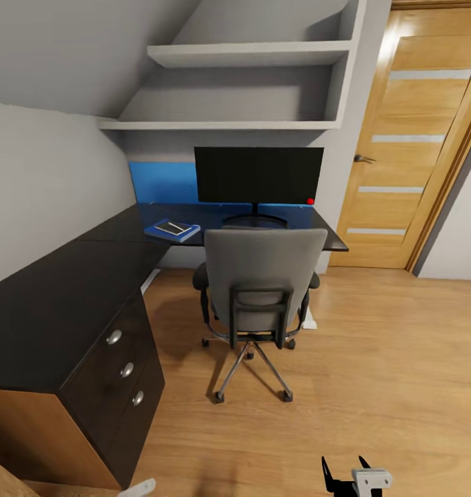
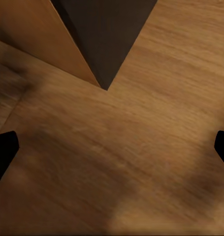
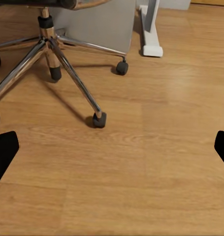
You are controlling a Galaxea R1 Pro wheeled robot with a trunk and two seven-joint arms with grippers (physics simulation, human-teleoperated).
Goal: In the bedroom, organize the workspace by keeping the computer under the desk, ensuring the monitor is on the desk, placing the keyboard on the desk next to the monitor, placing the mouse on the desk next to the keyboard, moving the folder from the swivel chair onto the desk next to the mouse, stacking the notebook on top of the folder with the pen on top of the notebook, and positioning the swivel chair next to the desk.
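The black L-shaped desk (image 1: 63, 297) runs along the left wall and across the back. The monitor (image 1: 258, 176) stands on its back part. To the monitor's left the blue folder (image 1: 187, 235) lies on the desk with the dark notebook (image 1: 169, 228) on it. A thin pale pen (image 1: 175, 224) seems to lie on the notebook. The swivel chair (image 1: 263, 273) stands at the desk, its back toward me. It hides the keyboard and mouse. A pale computer case (image 3: 99, 24) shows behind the chair's chrome base (image 3: 52, 54). My right gripper (image 1: 345, 473) (image 3: 112, 152) and my left gripper (image 2: 112, 152) hang open above the floor.
The desk's drawer unit (image 1: 125, 369) with silver knobs stands at the near left. Its corner (image 2: 104, 44) is close to my left gripper. The white desk leg (image 3: 150, 29) stands beside the chair. A wooden door (image 1: 407, 138) is at the right. Open wood floor (image 1: 373, 359) lies to the right.
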